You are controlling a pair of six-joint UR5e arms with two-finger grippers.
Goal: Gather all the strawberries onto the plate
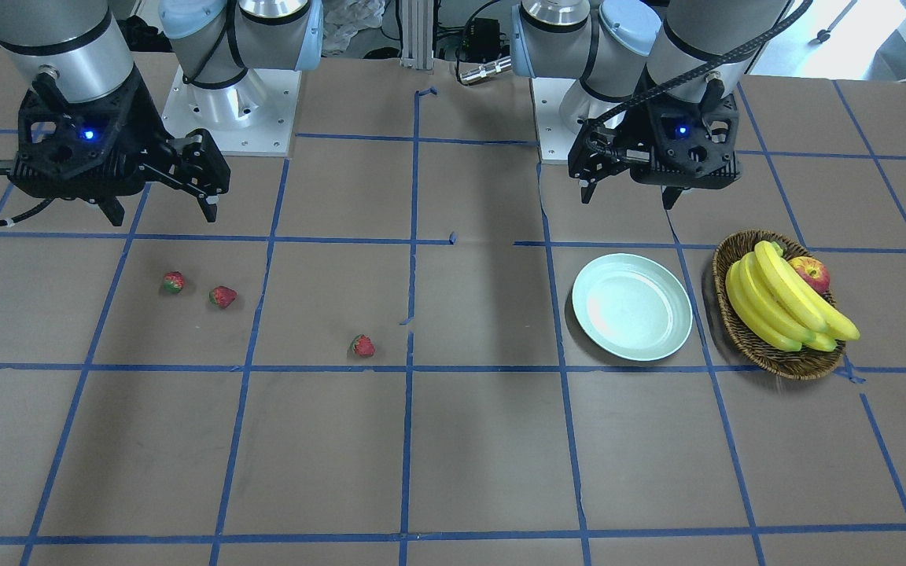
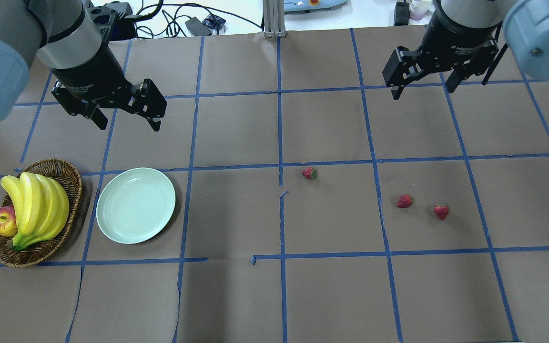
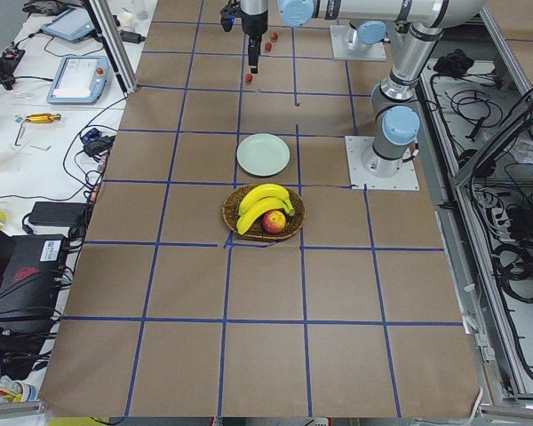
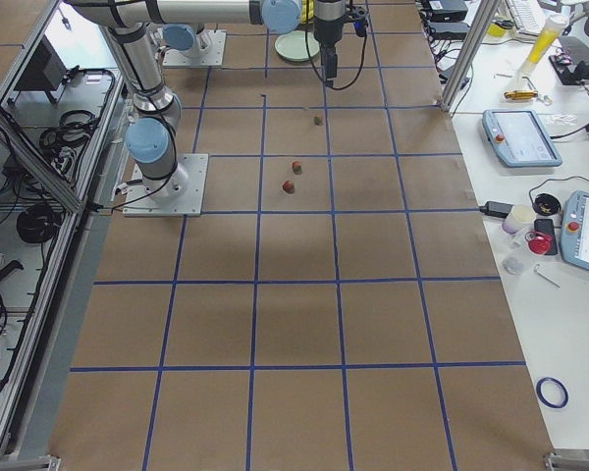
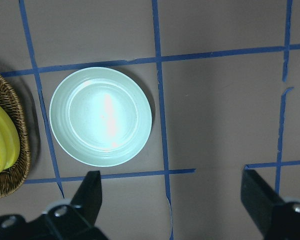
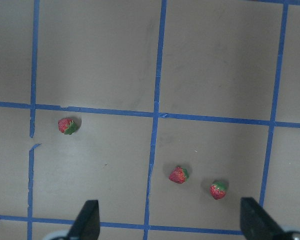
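The left gripper (image 2: 128, 125) hangs above the table (image 2: 331, 295) with its jaws spread wide. Nothing sits between the black fingers (image 5: 90, 190), and they touch nothing. The right gripper (image 2: 421, 90) hangs the same way on the other side. Its jaws are just as wide, and its fingers (image 6: 87, 220) are clear of the surface. Both grippers are black, angular and matt, and each is fixed to a silver and pale blue arm.

The table is covered in flat brown paper, marked into squares by blue tape that is torn in places.

Three strawberries lie on the paper on the robot's right side, beyond the right gripper. Nearest the robot is the outermost strawberry (image 2: 441, 211), with the second strawberry (image 2: 404, 201) near it but not touching. Both are small, red and lumpy, with green leafy caps. The third strawberry (image 2: 310, 173) lies farther out, close to the table's centre line and well apart from the pair. All three are well apart from the plate (image 2: 136, 205).

The plate rests flat on the robot's left side, out past the left gripper. It is round, shallow and pale mint green, with a raised rim and a glossy surface that catches the light. Just beside it, toward the table's end, is a brown woven basket (image 2: 72, 174), oval and rough in texture. The basket holds a bunch of smooth yellow bananas (image 2: 36, 205) and a red and yellow apple (image 2: 3, 222) tucked against them.
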